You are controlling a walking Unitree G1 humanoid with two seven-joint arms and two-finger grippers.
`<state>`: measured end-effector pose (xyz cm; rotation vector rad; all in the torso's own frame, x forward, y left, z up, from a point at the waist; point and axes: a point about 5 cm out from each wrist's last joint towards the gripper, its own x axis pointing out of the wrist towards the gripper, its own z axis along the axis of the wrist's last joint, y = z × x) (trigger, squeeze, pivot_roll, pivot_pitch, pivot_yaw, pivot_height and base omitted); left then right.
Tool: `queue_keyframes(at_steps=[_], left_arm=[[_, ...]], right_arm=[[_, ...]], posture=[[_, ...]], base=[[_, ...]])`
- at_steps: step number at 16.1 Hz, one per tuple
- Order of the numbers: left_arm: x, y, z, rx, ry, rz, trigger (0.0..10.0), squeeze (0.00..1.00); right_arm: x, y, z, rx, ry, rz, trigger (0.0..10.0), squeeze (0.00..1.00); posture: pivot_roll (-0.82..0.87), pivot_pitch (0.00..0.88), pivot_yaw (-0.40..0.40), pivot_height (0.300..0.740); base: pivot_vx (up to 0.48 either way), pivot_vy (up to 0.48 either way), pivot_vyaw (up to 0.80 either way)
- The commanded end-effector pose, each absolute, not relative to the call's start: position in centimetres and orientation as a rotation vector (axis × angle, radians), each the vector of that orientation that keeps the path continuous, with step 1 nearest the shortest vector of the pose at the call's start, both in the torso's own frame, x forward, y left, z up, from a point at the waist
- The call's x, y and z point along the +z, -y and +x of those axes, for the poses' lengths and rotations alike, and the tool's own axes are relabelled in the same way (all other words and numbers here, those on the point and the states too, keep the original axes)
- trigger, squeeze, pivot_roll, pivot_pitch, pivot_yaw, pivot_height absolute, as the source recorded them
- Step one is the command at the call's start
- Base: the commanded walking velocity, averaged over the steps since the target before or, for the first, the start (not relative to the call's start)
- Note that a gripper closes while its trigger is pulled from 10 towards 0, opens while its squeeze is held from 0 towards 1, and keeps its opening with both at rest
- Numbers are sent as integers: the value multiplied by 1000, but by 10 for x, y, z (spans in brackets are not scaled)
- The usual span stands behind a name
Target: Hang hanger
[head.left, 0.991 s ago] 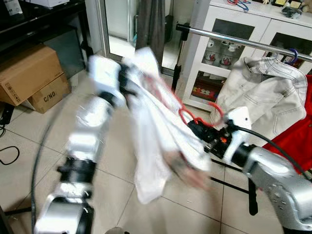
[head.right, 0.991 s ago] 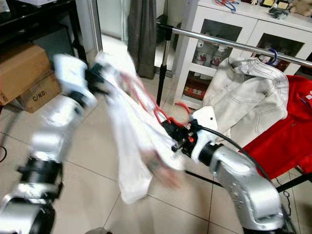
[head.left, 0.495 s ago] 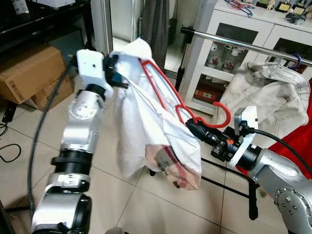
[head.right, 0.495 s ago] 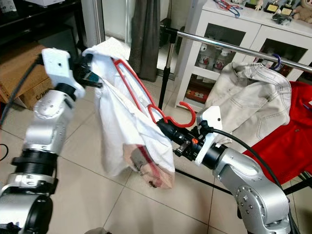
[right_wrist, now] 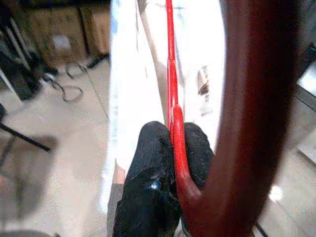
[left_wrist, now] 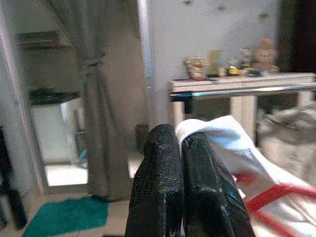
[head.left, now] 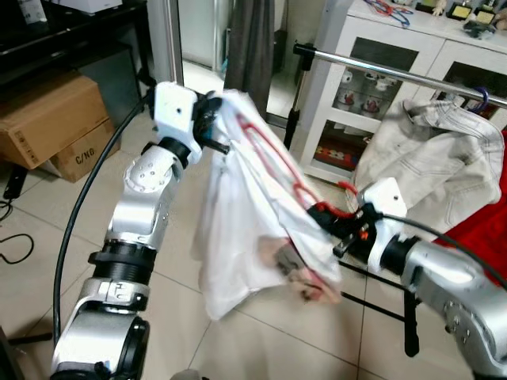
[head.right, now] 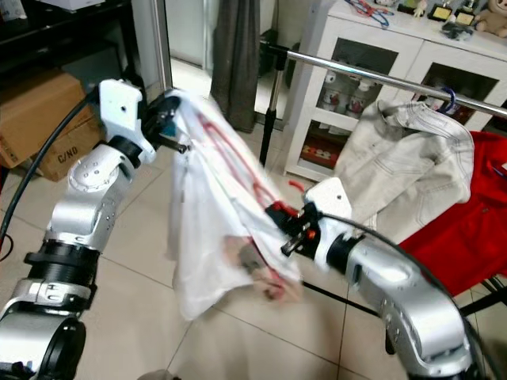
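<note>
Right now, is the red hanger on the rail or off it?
Off: the red hanger, carrying the white shirt, is held between both grippers below the rail.

Left tool (left_wrist: pixel 183 148): two black fingers pressed together, pinching white cloth (left_wrist: pixel 217 140).
Hanger (left_wrist: pixel 269 195): red, a stretch showing beside the cloth.
Rail (left_wrist: pixel 242 93): shiny metal, running level beyond the fingers.
Background: grey curtain (left_wrist: pixel 94 98), white cabinet (left_wrist: pixel 232 106) with small figurines, teal mat (left_wrist: pixel 64 219) on the floor.
</note>
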<state>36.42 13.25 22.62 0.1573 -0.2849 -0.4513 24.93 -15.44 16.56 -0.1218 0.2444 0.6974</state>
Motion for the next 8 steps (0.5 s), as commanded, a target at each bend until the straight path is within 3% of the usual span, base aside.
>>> queue_keyframes(at_steps=[1, 4, 8], left_arm=[[233, -115, 360, -567, 287, 224, 0, 0], [225, -109, 361, -585, 236, 278, 0, 0], [242, -155, 380, -306, 241, 255, 0, 0]], right_arm=[[163, 156, 251, 671, -292, -179, 0, 0], [167, 146, 252, 741, -257, -186, 0, 0], [176, 158, 244, 813, -159, 37, 0, 0]], posture=[[32, 0, -81, 740], [31, 0, -81, 740], [25, 0, -71, 740]], base=[[0, 0, 0], [0, 0, 0], [0, 0, 0]])
